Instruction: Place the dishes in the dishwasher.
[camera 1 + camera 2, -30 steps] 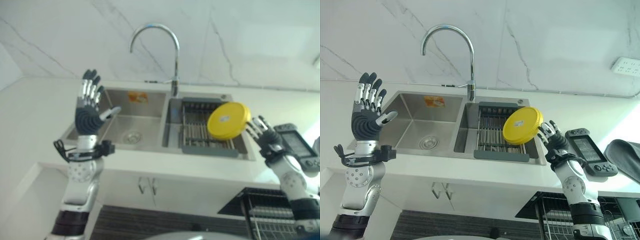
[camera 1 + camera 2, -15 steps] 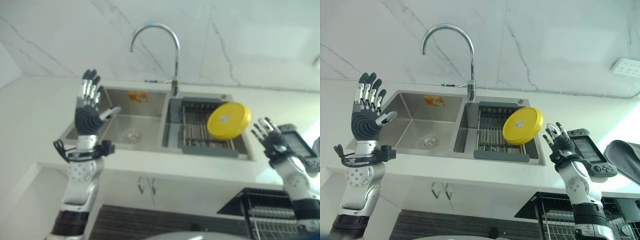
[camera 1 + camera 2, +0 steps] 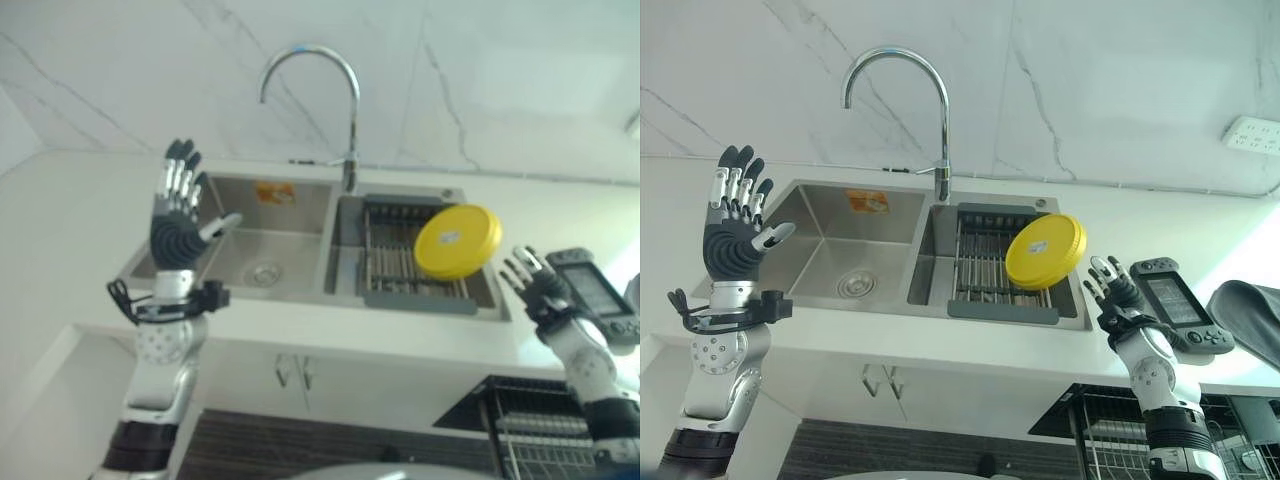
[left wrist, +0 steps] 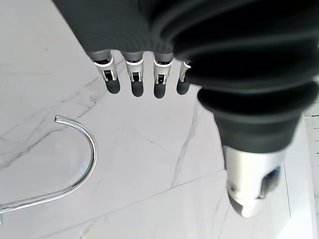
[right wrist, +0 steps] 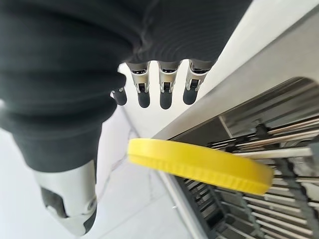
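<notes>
Curved chrome faucet (image 3: 902, 100) rose at 12 o'clock above a steel double sink (image 3: 830, 255) set in the white tabletop (image 3: 970, 345). Black handheld controller (image 3: 1175, 315) lay at 3 o'clock beside dark grey cloth (image 3: 1250, 310). White wall socket (image 3: 1252, 131) at 2 o'clock.

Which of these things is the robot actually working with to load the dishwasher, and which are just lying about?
Part of the job:
- yellow plate, propped on the drying rack in the right sink basin
- right hand, open beside the plate
- left hand, open, raised over the counter

Just lying about:
- faucet
- handheld controller on the counter
- grey cloth at the counter's right end
- wall socket
</notes>
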